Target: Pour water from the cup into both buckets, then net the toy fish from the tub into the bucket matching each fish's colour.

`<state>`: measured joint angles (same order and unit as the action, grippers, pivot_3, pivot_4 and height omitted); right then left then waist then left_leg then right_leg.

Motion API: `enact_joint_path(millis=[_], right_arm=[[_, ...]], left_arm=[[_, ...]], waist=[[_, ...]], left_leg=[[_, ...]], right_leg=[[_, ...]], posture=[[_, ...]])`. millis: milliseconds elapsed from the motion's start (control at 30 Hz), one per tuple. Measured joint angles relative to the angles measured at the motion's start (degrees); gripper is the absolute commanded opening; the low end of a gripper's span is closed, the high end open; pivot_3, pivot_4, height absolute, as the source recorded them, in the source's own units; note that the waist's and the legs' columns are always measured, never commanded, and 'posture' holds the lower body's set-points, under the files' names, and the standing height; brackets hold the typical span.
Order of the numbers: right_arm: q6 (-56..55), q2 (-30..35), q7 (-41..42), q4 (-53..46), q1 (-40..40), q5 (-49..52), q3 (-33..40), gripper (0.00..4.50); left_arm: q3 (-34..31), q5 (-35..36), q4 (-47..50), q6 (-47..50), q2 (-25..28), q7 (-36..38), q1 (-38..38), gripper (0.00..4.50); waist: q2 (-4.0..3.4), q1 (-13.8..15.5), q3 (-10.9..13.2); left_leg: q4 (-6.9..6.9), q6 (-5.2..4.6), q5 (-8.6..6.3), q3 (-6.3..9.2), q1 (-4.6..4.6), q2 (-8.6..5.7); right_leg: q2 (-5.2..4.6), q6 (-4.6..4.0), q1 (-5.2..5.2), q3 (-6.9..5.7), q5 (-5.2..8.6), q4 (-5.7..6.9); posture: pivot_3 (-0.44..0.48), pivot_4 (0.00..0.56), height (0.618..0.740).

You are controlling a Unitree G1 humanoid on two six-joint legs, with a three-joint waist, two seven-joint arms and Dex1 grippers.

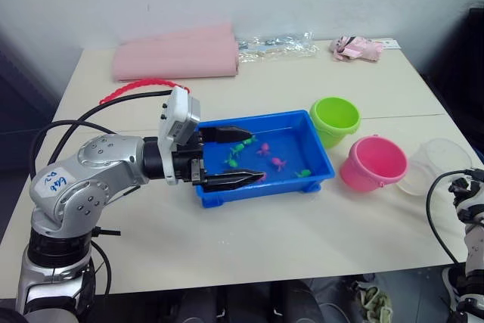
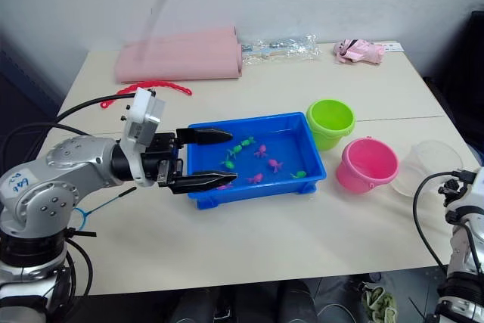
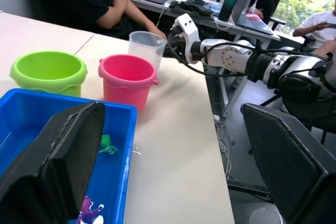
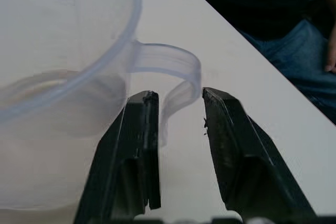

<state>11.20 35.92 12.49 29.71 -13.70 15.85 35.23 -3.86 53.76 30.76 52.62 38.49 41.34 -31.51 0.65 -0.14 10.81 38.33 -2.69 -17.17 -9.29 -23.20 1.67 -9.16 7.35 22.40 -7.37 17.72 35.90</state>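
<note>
table (image 1: 249, 240): 1 | tub (image 1: 321, 158): 1, mid-table, about 7 fish (image 2: 242, 145) held in water | buckets: green (image 1: 334, 120), pink (image 1: 373, 163) beside tub | cup (image 4: 63, 77): 1, handle between parted right jaws (image 4: 178, 111) | left jaws (image 1: 236, 155) spread over tub

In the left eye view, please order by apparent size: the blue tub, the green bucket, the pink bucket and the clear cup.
1. Blue tub, clearly the largest.
2. Pink bucket, clear cup and green bucket: these three look too alike to rank; the green bucket seems slightly smaller, but it stands farther from the camera.
</note>
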Motion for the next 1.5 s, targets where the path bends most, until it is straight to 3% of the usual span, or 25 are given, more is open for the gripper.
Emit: enact_joint_path(millis=[100,200,267,800,1267,1500], right_arm=[[-0.11,0.00,0.63,0.37,-0.28,0.00,-0.06,1.77],[-1.05,0.00,1.28,1.19,-0.96,0.19,-0.06,0.93],[-1.34,0.00,1.93,1.45,-1.07,0.66,-0.06,0.03],[-2.14,-0.58,3.57,-1.13,1.32,4.97,0.77,0.03],[11.55,-5.56,-1.17,-21.73,12.14,13.61,4.08,0.03],[15.91,-6.97,-3.68,-26.63,14.80,14.11,4.07,0.03]], left_arm=[[-0.01,0.25,0.04,0.01,0.02,-0.42,0.07,4.50],[-0.01,0.48,0.05,0.01,0.21,-0.66,0.27,4.50],[-0.01,0.48,0.05,0.01,0.35,-0.74,0.26,4.50],[0.37,0.32,-0.06,-0.13,0.47,-0.28,-0.42,4.50],[2.42,-1.08,-1.97,-1.45,-0.54,1.27,-1.08,4.50],[2.86,-2.02,-2.15,-2.15,-1.30,2.04,-1.16,4.50]], waist=[[0.00,-0.10,0.00],[0.00,-0.12,0.00],[0.00,-0.11,0.00],[-0.01,0.00,0.00],[-0.05,0.05,-0.01],[-0.07,0.06,-0.02]], left_leg=[[0.00,0.01,0.01,0.00,0.01,0.01],[-0.01,0.01,0.01,0.00,0.01,0.01],[-0.01,0.01,0.01,-0.01,0.01,0.01],[-0.02,0.01,0.01,0.00,0.01,0.01],[-0.03,0.01,0.01,0.01,0.01,0.01],[-0.05,0.02,0.01,0.00,0.01,0.02]], right_leg=[[0.01,0.00,0.00,0.00,0.00,0.01],[0.02,0.00,0.01,0.00,0.00,0.02],[0.02,0.00,0.01,0.01,0.00,0.01],[0.02,0.00,0.01,0.00,0.00,0.01],[0.02,0.00,0.01,0.01,0.00,0.01],[0.03,0.00,0.03,0.01,0.00,0.01]], posture=[[0.000,0.150,0.738],[0.000,0.150,0.738],[0.000,0.150,0.738],[0.000,0.150,0.738],[0.000,0.150,0.738],[0.000,0.150,0.738]])
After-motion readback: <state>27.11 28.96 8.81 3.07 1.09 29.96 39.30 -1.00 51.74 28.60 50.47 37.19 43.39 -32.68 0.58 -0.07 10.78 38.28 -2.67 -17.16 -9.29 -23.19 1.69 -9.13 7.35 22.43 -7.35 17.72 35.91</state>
